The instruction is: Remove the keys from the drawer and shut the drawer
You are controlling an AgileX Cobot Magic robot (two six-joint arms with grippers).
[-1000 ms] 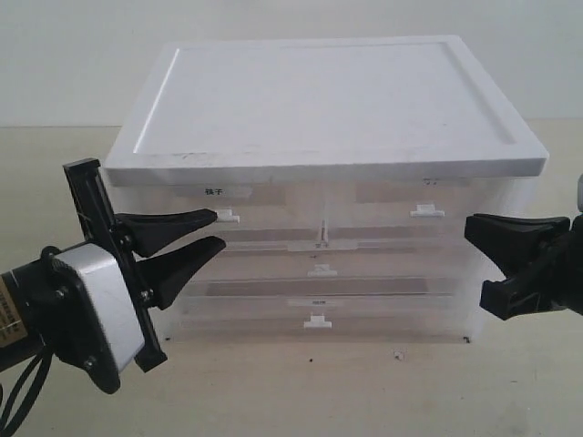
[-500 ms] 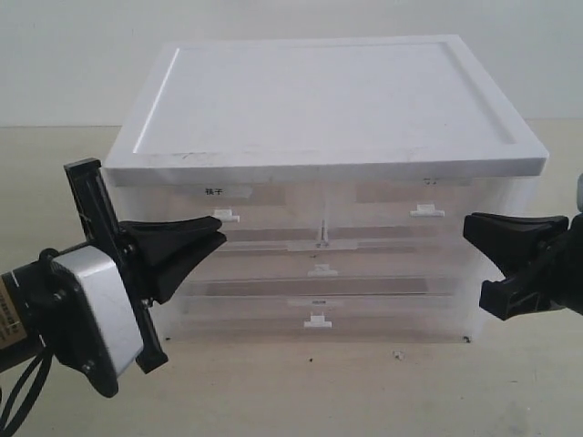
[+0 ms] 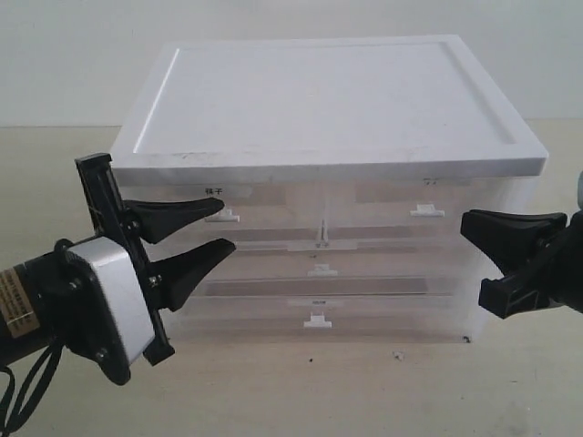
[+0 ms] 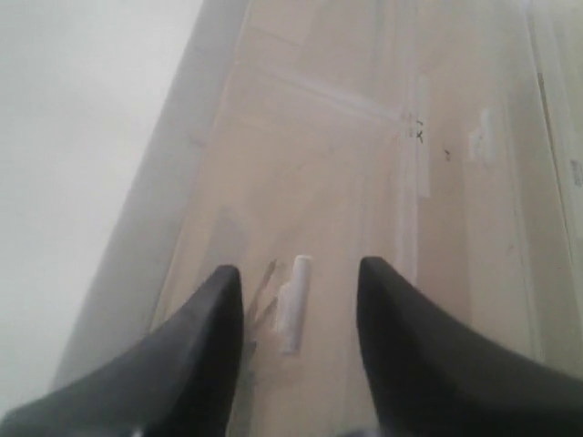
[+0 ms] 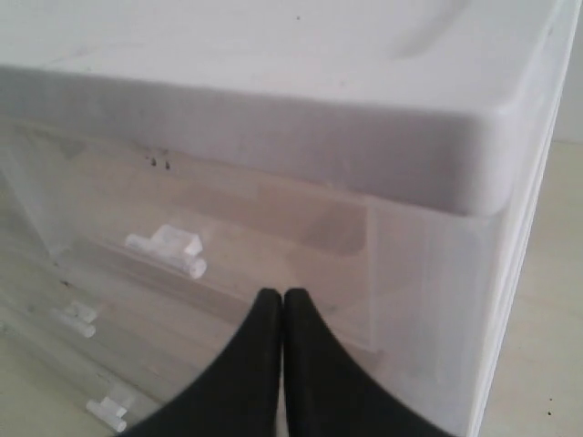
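Note:
The drawer [image 3: 273, 211] is the upper left half-width one of a translucent cabinet, under a white label [image 3: 214, 192], and its front stands flush. My left gripper [image 3: 226, 226] is open right in front of it. In the left wrist view the fingers of the left gripper [image 4: 299, 269] stand on either side of the drawer's white tab handle [image 4: 293, 305] without touching it. My right gripper [image 3: 474, 228] hovers by the cabinet's right front corner, and the right wrist view shows the right gripper [image 5: 281, 293] shut on nothing. The keys are hidden.
The cabinet has a wide white lid [image 3: 319, 100] and stands on a beige table [image 3: 364, 391]. Another half-width drawer with a tab handle [image 3: 426, 211] is at the upper right. Full-width drawers with tab handles [image 3: 316, 320] lie below.
The left jaws closed together almost a second ago and have opened again. The left arm has shifted slightly right, toward the drawer's handle. The right arm has not moved.

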